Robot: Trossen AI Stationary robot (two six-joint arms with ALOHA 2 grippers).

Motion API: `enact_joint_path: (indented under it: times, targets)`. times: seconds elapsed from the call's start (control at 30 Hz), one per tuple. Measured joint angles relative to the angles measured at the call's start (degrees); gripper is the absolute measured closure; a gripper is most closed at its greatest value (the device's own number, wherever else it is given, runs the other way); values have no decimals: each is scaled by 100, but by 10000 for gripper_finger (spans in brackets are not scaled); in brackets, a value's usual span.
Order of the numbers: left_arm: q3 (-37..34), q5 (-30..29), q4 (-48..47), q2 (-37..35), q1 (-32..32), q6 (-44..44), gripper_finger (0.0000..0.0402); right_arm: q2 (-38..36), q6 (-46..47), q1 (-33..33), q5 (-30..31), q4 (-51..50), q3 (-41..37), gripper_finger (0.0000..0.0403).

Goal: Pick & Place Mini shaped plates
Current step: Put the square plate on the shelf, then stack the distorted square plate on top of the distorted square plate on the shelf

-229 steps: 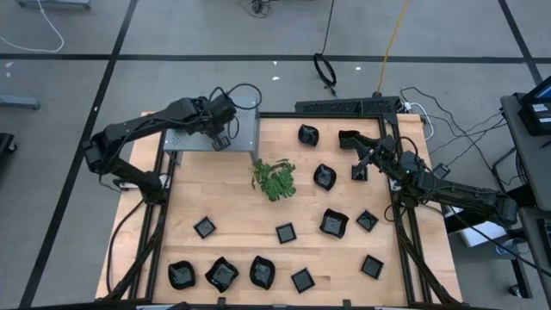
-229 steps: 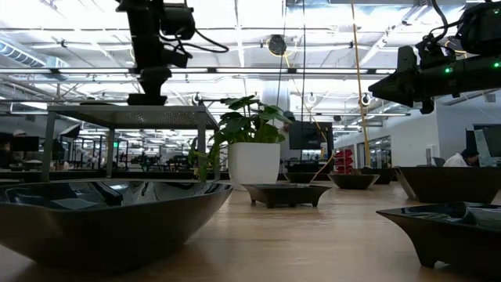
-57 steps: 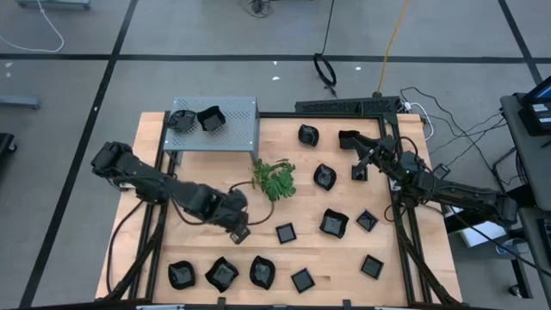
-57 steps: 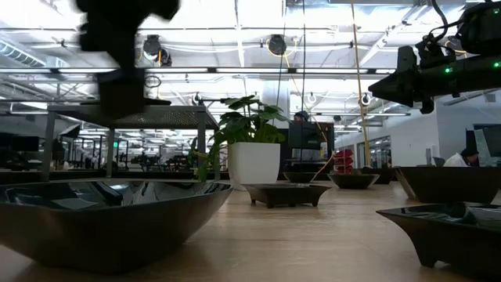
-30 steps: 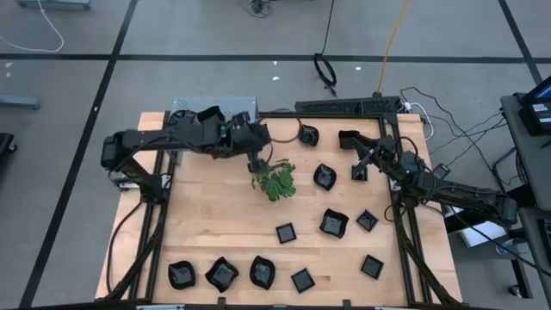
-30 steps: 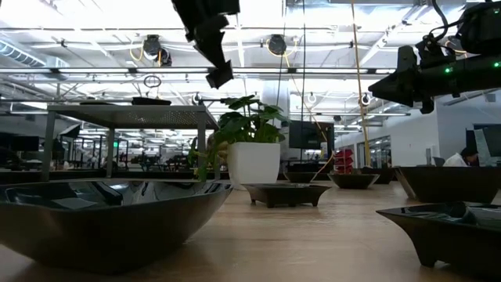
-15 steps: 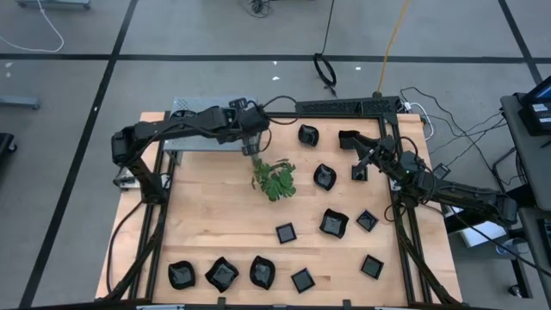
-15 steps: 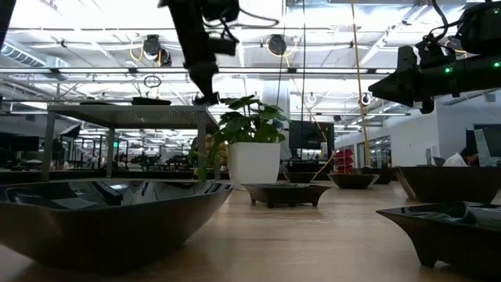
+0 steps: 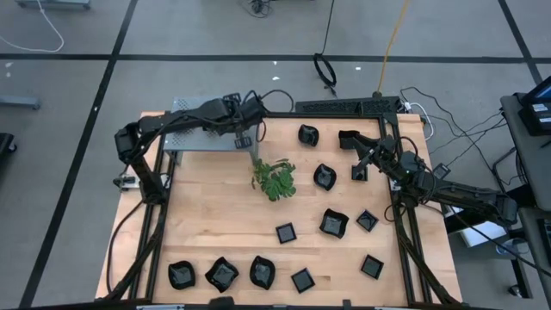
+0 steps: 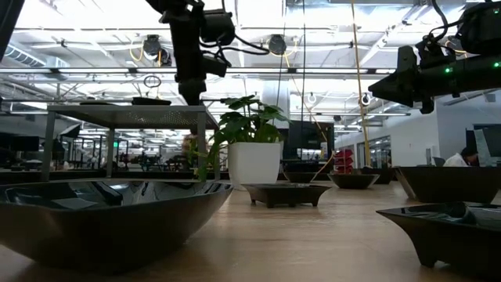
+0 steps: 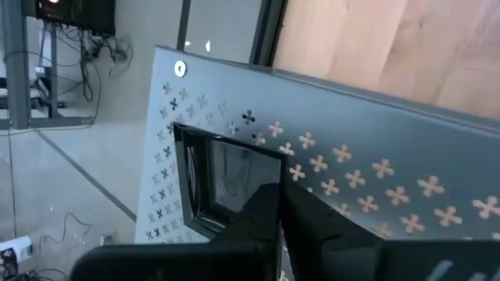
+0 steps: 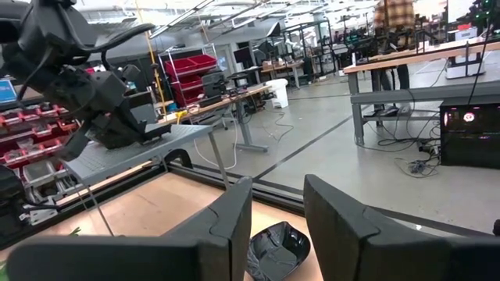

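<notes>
The left arm had swung back from the middle of the pale wooden surface [image 9: 215,202] to the grey perforated metal box [image 9: 182,143] at its far left corner. The left gripper [image 9: 244,137] now hung over the box's right end. In the left wrist view its fingers [image 11: 312,230] looked closed on the edge of a small square glossy black plate [image 11: 226,183], held close above the perforated top [image 11: 367,168]. Whether the plate already touched the metal could not be told. The spot in front of the green leafy plant sprig [image 9: 274,179] where a square plate lay seconds earlier was bare, so this was most likely that plate, at the point of release.

On the box, the arm hid most of the top from above. The low view showed one shallow black dish [image 10: 151,100] already resting there.

The other black mini plates remained spread over the surface, among them a row of four [image 9: 222,275] along the near edge.

The right gripper [image 9: 362,165] waited at the right side, fingers [image 12: 226,226] parted and empty, with a rounded black plate [image 12: 277,248] just beyond them.
</notes>
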Motion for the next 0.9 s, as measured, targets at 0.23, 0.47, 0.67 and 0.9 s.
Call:
enact_joint_path:
  times: [0.23,0.47,0.67,0.9]
  targets:
    - [0,52,-46,0,49,-103,355,0,0,0,0,0,0,298]
    - [0,57,-75,-16,-61,-522,308,2,1,-1,0,0,0,298]
    - [165,52,-126,-222,-286,-543,269,0,-1,0,0,0,0,298]
    - [579,61,-96,-638,-731,-780,253,0,1,-1,0,0,0,298]
